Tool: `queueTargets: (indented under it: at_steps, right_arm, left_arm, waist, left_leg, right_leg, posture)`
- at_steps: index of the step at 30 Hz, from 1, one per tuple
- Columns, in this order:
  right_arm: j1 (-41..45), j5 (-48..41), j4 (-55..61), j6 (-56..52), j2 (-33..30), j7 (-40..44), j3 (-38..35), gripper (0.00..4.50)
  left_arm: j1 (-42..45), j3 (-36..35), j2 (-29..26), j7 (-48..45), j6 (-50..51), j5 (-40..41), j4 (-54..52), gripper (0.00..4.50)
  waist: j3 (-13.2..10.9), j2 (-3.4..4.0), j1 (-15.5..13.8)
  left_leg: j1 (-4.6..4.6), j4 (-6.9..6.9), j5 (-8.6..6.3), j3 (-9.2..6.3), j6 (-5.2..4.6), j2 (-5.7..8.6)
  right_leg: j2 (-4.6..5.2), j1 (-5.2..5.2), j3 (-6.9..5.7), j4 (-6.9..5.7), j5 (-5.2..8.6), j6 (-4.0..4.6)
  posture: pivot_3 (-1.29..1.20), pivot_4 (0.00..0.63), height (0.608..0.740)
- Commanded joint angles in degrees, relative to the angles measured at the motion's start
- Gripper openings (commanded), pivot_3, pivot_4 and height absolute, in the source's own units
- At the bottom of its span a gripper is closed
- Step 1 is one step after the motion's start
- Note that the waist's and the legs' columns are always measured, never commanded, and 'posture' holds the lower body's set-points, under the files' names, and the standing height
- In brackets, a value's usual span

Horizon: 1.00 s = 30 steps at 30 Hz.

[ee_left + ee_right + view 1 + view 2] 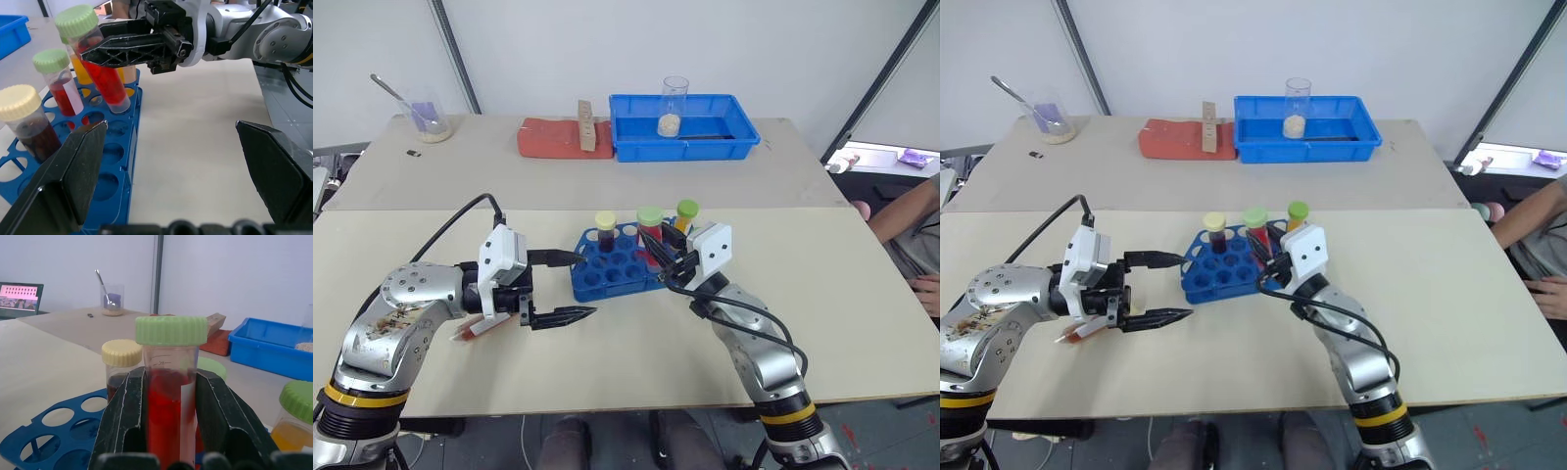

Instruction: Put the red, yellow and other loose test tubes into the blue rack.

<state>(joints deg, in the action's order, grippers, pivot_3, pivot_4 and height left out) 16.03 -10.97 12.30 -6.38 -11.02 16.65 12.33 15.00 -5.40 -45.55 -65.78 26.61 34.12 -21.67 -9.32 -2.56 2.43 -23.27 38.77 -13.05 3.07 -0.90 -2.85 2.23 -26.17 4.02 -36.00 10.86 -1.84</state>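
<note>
A: Where is the right gripper [658, 253]?

B: Over the near right part of the blue rack [615, 262], its forearm rising from the lower right and the wrist aimed forward and toward the robot's left. The fingers [122, 421] are clamped on a red tube with a green cap [170, 382], one on each side of the tube's body just under the cap. The tube stands close to upright, tilted a little, with its bottom above the rack's holes.

A: And the left gripper [570, 286]?

B: Beside the rack on its left, above the bench [607, 362]. The elbow is bent out to the left and the wrist points across toward the rack, nearly level. Its fingers [73, 176] are spread wide with nothing between them; one tip sits close to the rack's left edge, the other lower and nearer the robot.

A: What is already in the rack?

B: A dark red tube with a yellow cap [606, 231] at the back left, a second red tube with a green cap [58, 81] in the middle, and an orange tube with a green cap [686, 215] at the back right, all standing in holes.

A: Any loose tube?

B: A reddish one [475, 330] lies on the bench under the left wrist, partly hidden.
</note>
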Motion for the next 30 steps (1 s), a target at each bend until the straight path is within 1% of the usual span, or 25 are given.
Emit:
queueTargets:
  at_steps: [1,9,24,26,27,28,30]
  right_arm:
    - [-0.3,1.4,0.3,2.7,1.5,-0.5,-0.9,0.97]
    - [-2.2,4.2,-1.8,6.4,4.2,-1.1,-0.4,0.97]
    - [-4.7,5.7,-3.8,10.6,7.1,-1.8,-1.4,0.97]
    - [-5.3,4.9,-4.0,11.3,7.2,-1.2,-1.8,1.99]
    - [-5.6,4.7,-4.0,11.4,7.2,-0.8,-2.0,2.29]
    - [-5.8,4.7,-3.9,11.4,7.2,-0.5,-2.0,2.73]
    - [-6.5,4.8,-2.9,10.1,6.1,0.3,-2.4,3.33]
  left_arm:
    - [1.1,-0.1,-0.5,0.0,0.6,1.4,-1.3,4.50]
    - [1.4,-0.5,-0.1,1.4,2.4,2.4,-2.1,4.50]
    - [2.6,0.4,0.2,4.1,4.7,2.9,-2.5,4.50]
    - [2.6,0.5,0.2,4.2,4.6,2.9,-2.5,4.50]
    - [2.5,0.5,0.2,4.3,4.6,2.9,-2.5,4.50]
    - [2.4,0.4,0.2,4.3,4.5,2.9,-2.5,4.50]
    - [2.2,0.2,0.0,4.4,4.5,2.7,-2.5,4.50]
  waist:
    - [0.0,0.00,0.0]
    - [0.0,0.00,0.1]
    - [0.0,0.00,0.1]
    - [0.0,0.00,0.1]
    - [0.0,0.00,0.1]
    - [0.0,0.00,0.1]
    - [0.0,0.00,0.1]
  left_leg:
    - [0.01,0.00,0.00,0.00,0.00,0.00]
    - [0.03,0.00,0.00,-0.01,0.00,-0.01]
    - [0.02,0.00,0.00,-0.02,0.00,0.00]
    - [0.03,0.00,0.00,-0.02,0.00,0.00]
    - [0.03,-0.01,0.00,-0.02,0.00,0.00]
    - [0.02,-0.02,0.00,-0.02,0.00,0.00]
    - [0.02,-0.01,0.00,-0.02,0.00,0.00]
  right_leg:
    - [0.00,0.01,0.00,0.00,0.00,-0.01]
    - [-0.01,0.01,0.00,-0.03,0.00,-0.01]
    - [-0.01,0.01,0.00,-0.03,0.00,0.00]
    - [-0.01,0.01,0.00,-0.03,0.00,0.00]
    - [-0.01,0.01,0.00,-0.03,0.00,0.00]
    - [-0.01,0.01,0.00,-0.03,0.00,-0.01]
    - [0.00,0.01,0.00,-0.03,0.00,0.00]
  posture:
    - [0.00,0.150,0.740]
    - [0.00,0.150,0.740]
    - [0.00,0.150,0.740]
    - [0.00,0.150,0.740]
    - [0.00,0.150,0.740]
    - [0.00,0.150,0.740]
    - [0.00,0.150,0.740]
